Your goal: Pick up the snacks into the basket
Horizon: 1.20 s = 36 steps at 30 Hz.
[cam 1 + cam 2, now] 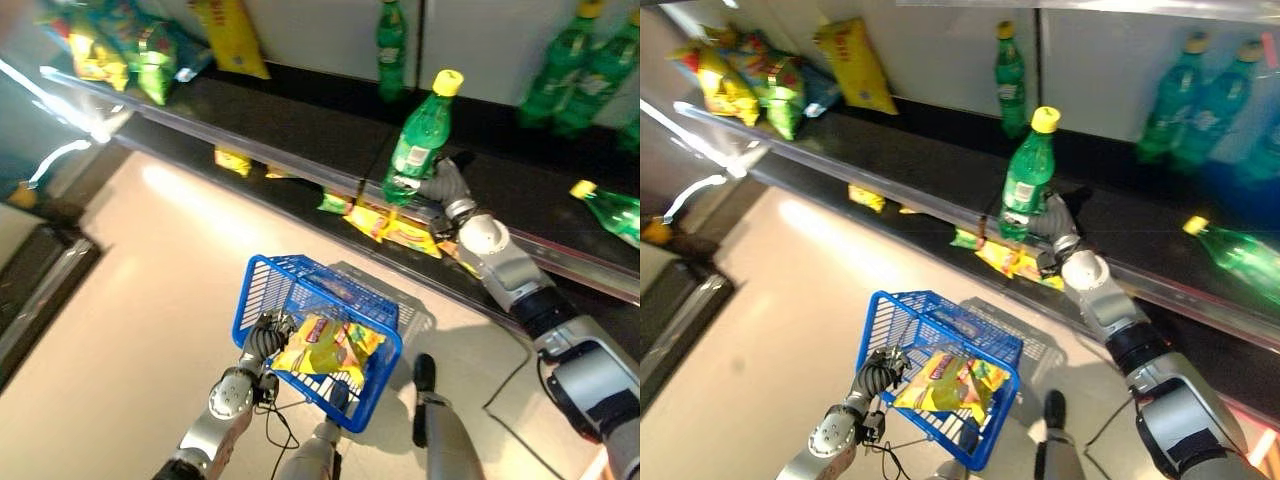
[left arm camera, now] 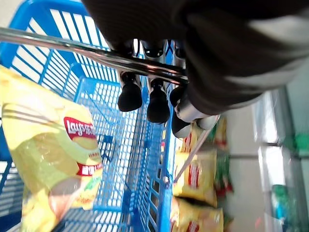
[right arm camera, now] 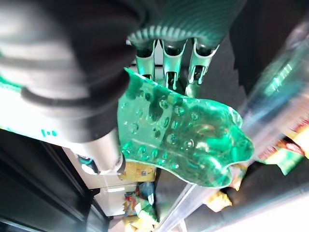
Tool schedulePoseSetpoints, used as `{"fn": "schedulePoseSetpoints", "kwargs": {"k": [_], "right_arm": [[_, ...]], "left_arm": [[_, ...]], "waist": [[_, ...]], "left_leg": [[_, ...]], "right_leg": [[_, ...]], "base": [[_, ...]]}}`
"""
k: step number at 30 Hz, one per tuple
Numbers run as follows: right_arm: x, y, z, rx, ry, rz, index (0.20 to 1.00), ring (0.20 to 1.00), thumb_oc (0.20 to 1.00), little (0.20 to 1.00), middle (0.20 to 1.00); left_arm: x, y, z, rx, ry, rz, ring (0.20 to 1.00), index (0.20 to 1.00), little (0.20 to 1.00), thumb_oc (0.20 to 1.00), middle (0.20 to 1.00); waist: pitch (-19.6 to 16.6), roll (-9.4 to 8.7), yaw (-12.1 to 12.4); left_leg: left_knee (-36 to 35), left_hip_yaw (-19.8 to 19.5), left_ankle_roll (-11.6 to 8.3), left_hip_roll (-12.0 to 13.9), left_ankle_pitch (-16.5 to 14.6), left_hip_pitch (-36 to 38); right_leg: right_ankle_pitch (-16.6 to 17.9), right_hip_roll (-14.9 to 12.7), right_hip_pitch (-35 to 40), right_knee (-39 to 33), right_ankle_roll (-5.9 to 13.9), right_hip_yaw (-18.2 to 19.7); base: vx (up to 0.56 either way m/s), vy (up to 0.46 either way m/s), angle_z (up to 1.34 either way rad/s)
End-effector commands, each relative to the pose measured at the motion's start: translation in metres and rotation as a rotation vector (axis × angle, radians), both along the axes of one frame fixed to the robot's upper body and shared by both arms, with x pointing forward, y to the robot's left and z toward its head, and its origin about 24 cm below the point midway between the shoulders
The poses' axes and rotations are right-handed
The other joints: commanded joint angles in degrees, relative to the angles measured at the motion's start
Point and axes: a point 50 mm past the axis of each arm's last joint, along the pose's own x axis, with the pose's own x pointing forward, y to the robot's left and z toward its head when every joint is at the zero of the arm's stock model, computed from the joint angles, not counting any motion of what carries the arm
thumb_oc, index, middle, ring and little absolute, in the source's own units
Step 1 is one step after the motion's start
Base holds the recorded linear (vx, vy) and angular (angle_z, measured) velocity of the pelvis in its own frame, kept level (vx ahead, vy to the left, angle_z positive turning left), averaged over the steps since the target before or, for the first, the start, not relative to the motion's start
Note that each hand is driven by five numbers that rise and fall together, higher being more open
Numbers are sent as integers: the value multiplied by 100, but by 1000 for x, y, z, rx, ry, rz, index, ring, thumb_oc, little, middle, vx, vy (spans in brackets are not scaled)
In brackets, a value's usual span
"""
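My right hand [image 1: 440,187] is shut on a green bottle [image 1: 421,137] with a yellow cap, held upright just above the dark shelf [image 1: 300,125]. Its ribbed green base [image 3: 193,140] shows between the fingers [image 3: 166,63] and thumb in the right wrist view. My left hand [image 1: 266,335] is shut on the metal handle [image 2: 72,48] of the blue basket [image 1: 290,275], which hangs low over the floor. Yellow snack bags [image 1: 325,350] lie inside the basket, one of them a chip bag [image 2: 53,154]. More yellow snack bags [image 1: 395,228] lie on the lower shelf under the bottle.
Several green bottles [image 1: 590,75] stand at the back of the shelf, and one [image 1: 612,210] lies on its side at the right. Green and yellow snack bags [image 1: 120,45] sit at the shelf's left end. A clear rail [image 1: 250,150] edges the shelf front.
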Motion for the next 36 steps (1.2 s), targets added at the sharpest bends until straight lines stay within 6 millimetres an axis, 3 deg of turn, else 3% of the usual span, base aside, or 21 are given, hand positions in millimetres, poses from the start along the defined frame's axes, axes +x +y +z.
{"fn": "schedulePoseSetpoints", "kwargs": {"k": [1,3,5,7,8,10,11,13,14,15,16,17,18,19,22,28,30,32,34,36], "right_arm": [[-34,21,33,135,-209,254,200,200,200,200,200],[-39,20,24,130,-182,267,200,200,200,200,200],[-55,16,-15,148,-72,309,200,200,200,200,200],[-62,13,-25,133,-44,310,200,200,200,200,200],[-68,13,-47,183,40,319,200,200,200,200,200],[-79,11,-64,108,84,332,200,200,200,200,200],[-84,2,-97,120,223,297,200,200,200,200,200],[-87,-1,-108,-21,238,274,200,200,200,200,200],[-87,-9,-130,-62,318,208,200,200,200,200,200],[-87,-9,-130,-62,318,209,200,200,200,200,200],[-87,-15,-155,-187,379,142,200,200,200,200,200],[-87,-15,-155,-187,378,142,200,200,200,200,200],[-85,-20,-184,-338,464,69,200,200,200,200,200],[-85,-20,-184,-337,463,69,200,200,200,200,200],[-81,-13,-220,-469,576,20,200,200,200,200,200],[-60,30,-220,-659,504,102,200,200,200,200,200],[-58,36,-219,-672,493,108,200,200,200,200,200],[-48,53,-216,-782,453,139,200,200,200,200,200],[-46,57,-216,-804,440,144,200,200,200,200,200],[-39,75,-207,-866,387,181,200,200,200,200,200]], "left_arm": [[24,9,34,69,-167,66,200,200,200,200,200],[25,9,34,73,-163,73,200,200,200,200,200],[34,11,39,55,-174,121,200,200,200,200,200],[36,12,43,58,-189,125,200,200,200,200,200],[39,12,48,54,-208,140,200,200,200,200,200],[42,14,55,61,-237,147,200,200,200,200,200],[45,15,69,63,-292,152,200,200,200,200,200],[47,12,81,53,-340,139,200,200,200,200,200],[49,10,88,50,-370,130,200,200,200,200,200],[49,10,88,51,-371,130,200,200,200,200,200],[49,8,98,31,-413,127,200,200,200,200,200],[49,8,98,31,-413,127,200,200,200,200,200],[47,-2,106,8,-453,82,200,200,200,200,200],[47,-2,106,9,-453,82,200,200,200,200,200],[40,-19,116,-57,-505,9,200,200,200,200,200],[30,-51,125,-158,-535,-131,200,200,200,200,200],[28,-55,126,-166,-536,-147,200,200,200,200,200],[22,-77,129,-216,-538,-244,200,200,200,200,200],[20,-82,131,-225,-540,-272,200,200,200,200,200],[13,-100,136,-261,-543,-371,200,200,200,200,200]], "waist": [[-233,-485,-260],[-238,-529,-270],[-258,-654,-452],[-259,-697,-490],[-252,-738,-543],[-265,-802,-634],[-238,-838,-686],[-254,-872,-727],[-232,-863,-741],[-245,-874,-743],[-240,-860,-755],[-240,-860,-756],[-218,-818,-743],[-219,-819,-744],[-181,-698,-647],[-152,-479,-459],[-148,-454,-443],[-135,-344,-324],[-146,-332,-296],[-151,-258,-200]], "left_leg": [[354,299,188,-17,-352,-84],[378,375,209,5,-391,-51],[463,553,236,42,-482,17],[505,610,250,60,-529,51],[543,679,266,71,-574,83],[611,779,270,98,-627,89],[717,878,281,116,-709,101],[737,951,296,107,-710,83],[770,986,298,115,-750,105],[757,991,298,106,-726,89],[754,1001,294,92,-719,68],[754,1001,294,92,-719,68],[756,997,311,72,-740,57],[756,997,311,71,-739,56],[785,975,326,10,-740,4],[726,830,310,-75,-681,-39],[717,800,307,-84,-669,-42],[694,692,290,-96,-653,-38],[657,662,285,-111,-608,-63],[586,560,265,-119,-548,-79]], "right_leg": [[-445,-314,636,-241,748,230],[-424,-294,678,-307,764,284],[-372,-258,753,-385,818,413],[-362,-231,782,-400,830,456],[-337,-222,807,-423,857,520],[-308,-208,801,-448,881,591],[-285,-187,814,-466,905,675],[-219,-196,788,-517,932,748],[-220,-199,805,-522,947,755],[-198,-208,790,-538,948,763],[-177,-229,764,-556,952,774],[-177,-229,764,-556,952,774],[-157,-265,756,-580,968,767],[-158,-265,755,-580,968,767],[-136,-325,721,-591,968,771],[-166,-413,734,-587,934,663],[-175,-417,734,-582,926,640],[-231,-444,767,-549,892,526],[-215,-458,754,-567,885,502],[-255,-464,755,-530,854,411]], "base": [[2,91,-59],[8,82,-68],[10,139,-58],[10,84,-24],[-9,69,-42],[-14,101,-39],[-21,102,-26],[-14,68,-33],[-6,26,-32],[-16,38,-35],[-16,21,-20],[-24,25,-12],[0,0,0],[0,0,0],[0,0,0],[-4,-12,3],[-3,-31,17],[4,-50,21],[-5,-40,26],[0,-54,27]]}}
